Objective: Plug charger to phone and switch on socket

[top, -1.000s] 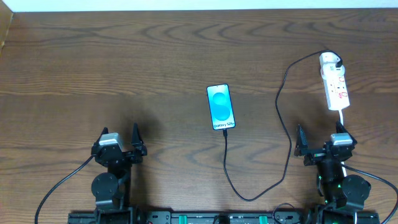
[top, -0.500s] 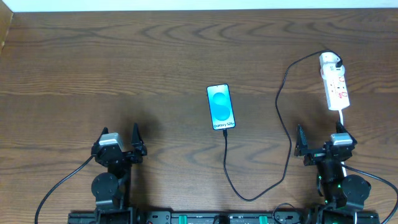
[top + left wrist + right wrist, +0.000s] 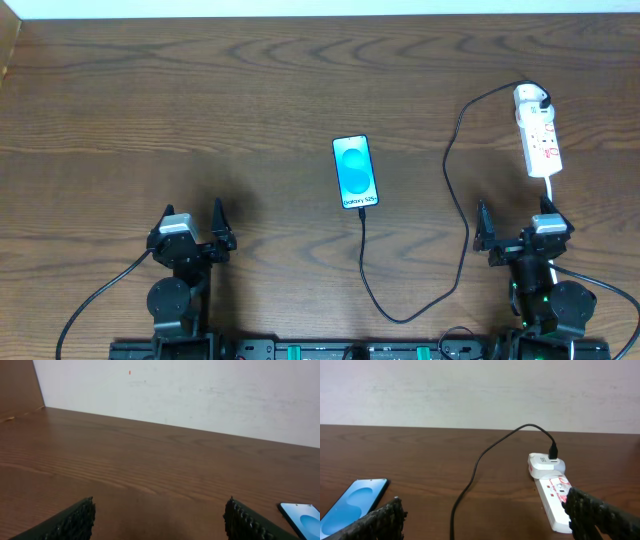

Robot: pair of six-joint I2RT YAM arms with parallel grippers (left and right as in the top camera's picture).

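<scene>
The phone (image 3: 356, 172) lies flat in the middle of the table (image 3: 200, 100), screen up and lit blue, its long side running near to far. The charger (image 3: 461, 200) meets the phone's near edge at its middle. From there it runs toward the near side, loops right, then climbs far along the right of the table and bends over to the socket (image 3: 540, 140). Whether the tip is fully seated in the phone cannot be told.

The socket lies at the far right, well apart from the phone. At its far end sits a white adapter (image 3: 529, 97), and the charger's other end goes into it. A white cord (image 3: 549, 188) leaves the socket's near end. The state of its switch cannot be made out.

The left gripper (image 3: 192, 222) sits at the near left, its fingers apart with nothing between them. In its wrist view (image 3: 160, 527) there is only bare wood ahead, the pale wall (image 3: 200, 390) beyond and the phone (image 3: 302, 517) at the right edge.

The right gripper (image 3: 513, 225) sits at the near right, just near of the socket, with its fingers spread wide and nothing in them. In its wrist view (image 3: 485, 520) the phone (image 3: 352, 505) lies to the left, the socket (image 3: 557, 500) to the right and the charger (image 3: 490, 452) curves between.
</scene>
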